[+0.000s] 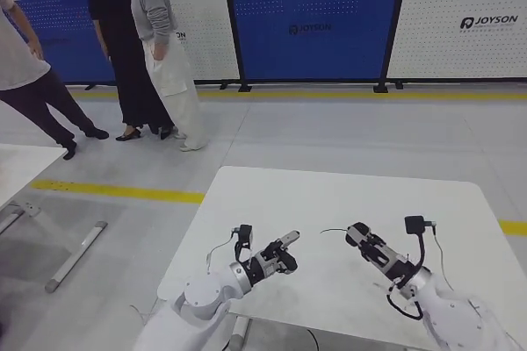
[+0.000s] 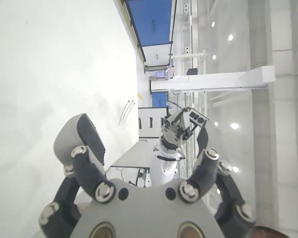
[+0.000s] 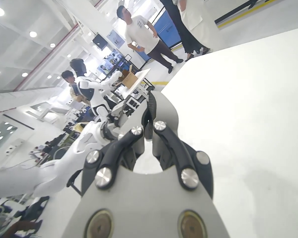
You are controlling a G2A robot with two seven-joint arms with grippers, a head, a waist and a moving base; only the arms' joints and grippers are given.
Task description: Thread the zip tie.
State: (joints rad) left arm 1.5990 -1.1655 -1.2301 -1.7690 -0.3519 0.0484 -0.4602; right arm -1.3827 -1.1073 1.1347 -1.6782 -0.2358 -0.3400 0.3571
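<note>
Pinching slim zip tie (image 1: 332, 231) — right gripper (image 3: 150, 101)

Overhead view, wrist views facing each other

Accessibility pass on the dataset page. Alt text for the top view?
Over a white table, the right end effector is shut on a thin black zip tie. The zip tie's free end points toward the open left end effector, which faces it across a small gap.
</note>
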